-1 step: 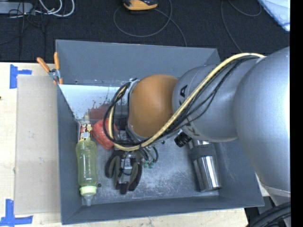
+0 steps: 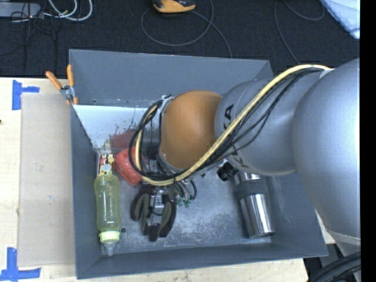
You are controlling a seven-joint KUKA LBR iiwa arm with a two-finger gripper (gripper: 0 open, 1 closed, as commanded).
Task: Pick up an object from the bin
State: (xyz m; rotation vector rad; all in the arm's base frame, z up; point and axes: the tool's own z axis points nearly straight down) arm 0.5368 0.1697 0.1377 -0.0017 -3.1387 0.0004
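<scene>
The matt metal bin (image 2: 176, 78) (floor gritty) holds a glossy plastic bottle (image 2: 108, 207) and a polished metal cup (image 2: 255, 215).

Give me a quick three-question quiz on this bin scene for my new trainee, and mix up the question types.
1. True or false: the clear yellowish bottle lies along the left wall of the bin, with its cap toward the view's lower edge.
2. Which thing lies to the view's right of the jaws? A) a blue ball B) a silver metal cylinder C) a wooden block
3. Fill in: the crumpled thing just above the bottle's upper end is coloured ___.

Key: 1 true; 2 B; 3 red.
</scene>
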